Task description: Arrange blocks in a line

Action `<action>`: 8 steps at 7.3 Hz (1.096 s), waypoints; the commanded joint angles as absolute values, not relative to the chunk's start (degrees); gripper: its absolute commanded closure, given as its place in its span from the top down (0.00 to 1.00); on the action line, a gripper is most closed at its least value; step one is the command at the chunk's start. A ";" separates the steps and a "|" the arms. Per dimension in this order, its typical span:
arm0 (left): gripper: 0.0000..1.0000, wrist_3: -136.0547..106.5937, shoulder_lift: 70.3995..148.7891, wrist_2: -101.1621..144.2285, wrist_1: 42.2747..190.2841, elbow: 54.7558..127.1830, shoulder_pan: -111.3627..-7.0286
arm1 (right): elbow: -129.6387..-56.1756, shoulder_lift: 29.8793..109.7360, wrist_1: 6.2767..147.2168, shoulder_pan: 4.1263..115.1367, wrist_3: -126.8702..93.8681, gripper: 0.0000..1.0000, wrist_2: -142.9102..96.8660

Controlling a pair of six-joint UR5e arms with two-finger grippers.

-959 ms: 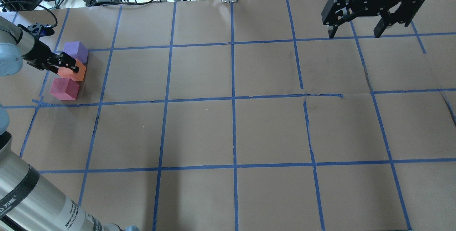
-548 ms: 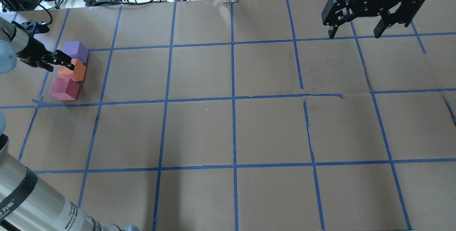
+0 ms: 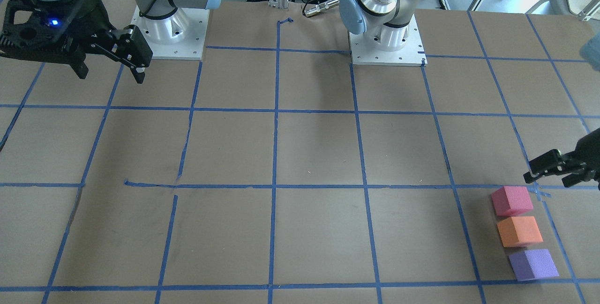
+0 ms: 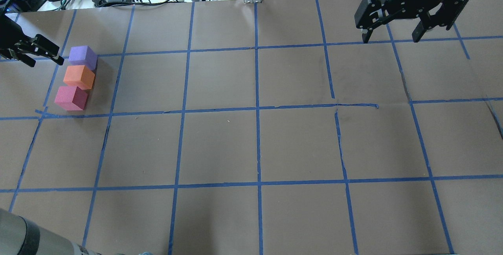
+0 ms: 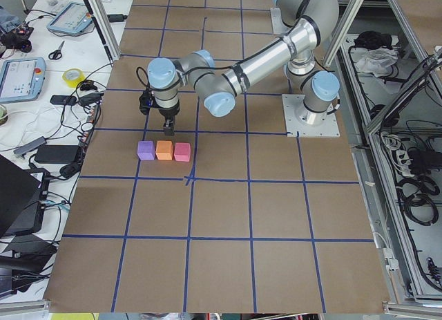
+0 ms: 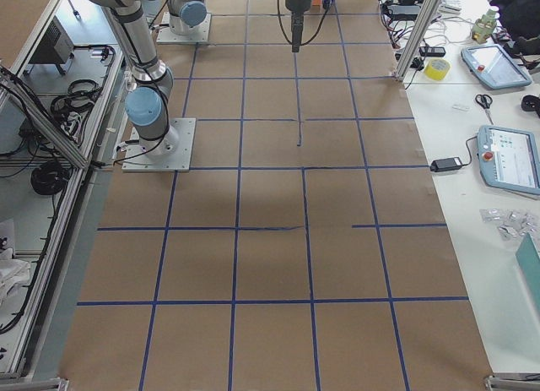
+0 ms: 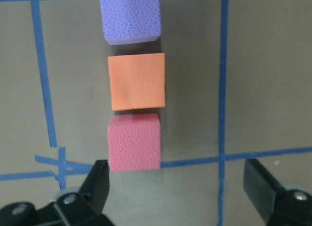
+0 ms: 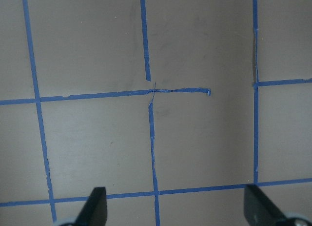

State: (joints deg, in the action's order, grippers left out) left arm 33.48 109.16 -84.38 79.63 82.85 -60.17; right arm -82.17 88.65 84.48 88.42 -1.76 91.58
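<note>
Taped brown surface (image 4: 220, 145) bears purple cube (image 4: 82, 56), orange cube (image 4: 79, 76) and pinkish-red cube (image 4: 70, 98) aligned; a stray sweep of the wide, empty left pincer (image 7: 175, 167) would pass clear above them.

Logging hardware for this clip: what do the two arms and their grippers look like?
Both arms are silver tubes with pale blue joint caps, the left arm and the right arm, bolted to square grey plates. The left gripper and right gripper are matte black with two flat fingers. The right one bears white lettering and a small blue light.
</note>
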 commanded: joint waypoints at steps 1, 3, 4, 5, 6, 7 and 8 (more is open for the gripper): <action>0.95 26.24 102.16 -84.99 85.77 82.53 -69.81 | -82.18 88.59 84.55 88.42 -1.76 1.00 91.58; 0.93 12.62 98.54 -88.06 85.87 82.70 -83.17 | -82.18 88.68 84.73 88.42 -1.76 1.00 91.58; 0.94 8.65 96.09 -87.37 88.13 82.44 -85.58 | -82.00 88.77 85.16 88.42 -2.19 1.00 91.58; 0.95 5.39 92.93 -87.28 93.20 83.14 -86.65 | -82.00 88.77 85.17 88.42 -2.28 1.00 91.67; 0.95 5.19 90.29 -87.19 94.56 83.14 -87.70 | -82.00 88.77 84.99 88.42 -2.37 1.00 90.80; 0.98 4.05 89.65 -86.93 94.57 83.67 -88.58 | -82.00 88.86 84.82 88.42 -2.72 1.00 90.70; 1.00 1.00 90.26 -87.01 93.96 84.89 -89.03 | -82.00 88.94 84.73 88.50 -2.72 1.00 90.44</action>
